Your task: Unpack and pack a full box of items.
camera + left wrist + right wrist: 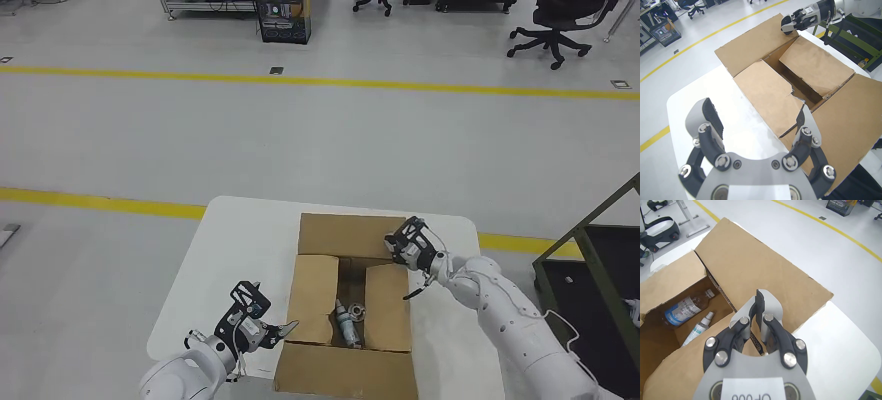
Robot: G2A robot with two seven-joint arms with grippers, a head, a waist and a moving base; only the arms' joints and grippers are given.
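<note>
A brown cardboard box (345, 236) stands on the white table (240, 262) with its flaps partly open. Through the gap I see a clear bottle with a blue and white label (684, 312) and a small white spray bottle (700, 327) lying on the bottom; the bottles (347, 326) also show from above. My right gripper (758, 299) is at the box's far right corner (402, 245), shut on nothing over the far box flap (755, 337). My left gripper (755, 111) hangs open at the near left corner (268, 331), one fingertip (803, 115) over the left flap's (768, 92) edge.
A dark green metal frame (600, 250) stands just right of the table. Bare tabletop lies left of the box (719, 98). Yellow floor lines (330, 80), an office chair (555, 30) and a rack are far behind.
</note>
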